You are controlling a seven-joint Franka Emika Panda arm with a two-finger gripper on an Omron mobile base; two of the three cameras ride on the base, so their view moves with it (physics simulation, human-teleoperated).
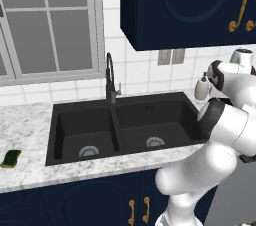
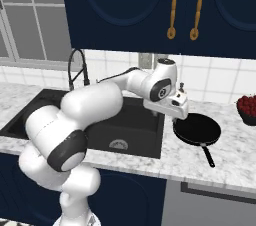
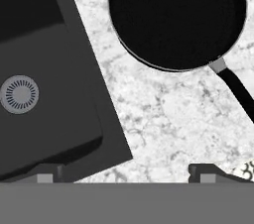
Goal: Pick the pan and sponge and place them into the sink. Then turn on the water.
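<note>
The black pan (image 2: 196,130) lies on the marble counter right of the sink (image 2: 137,120), its handle pointing toward the front edge. My gripper (image 2: 181,116) hangs open and empty high above the counter by the sink's right edge, short of the pan. In the hand view the pan (image 3: 176,17) is at the top, the sink's right basin (image 3: 44,44) on the left, and my gripper (image 3: 126,176) is over bare counter between them. The green and yellow sponge (image 1: 11,158) rests on the counter left of the sink (image 1: 150,115). The tall black faucet (image 1: 110,77) stands behind the divider; no water runs.
A beige soap dispenser (image 1: 202,87) stands behind the sink's right corner. A bowl of red fruit (image 2: 247,107) sits at the far right of the counter. Dark blue wall cabinets (image 2: 150,10) hang overhead.
</note>
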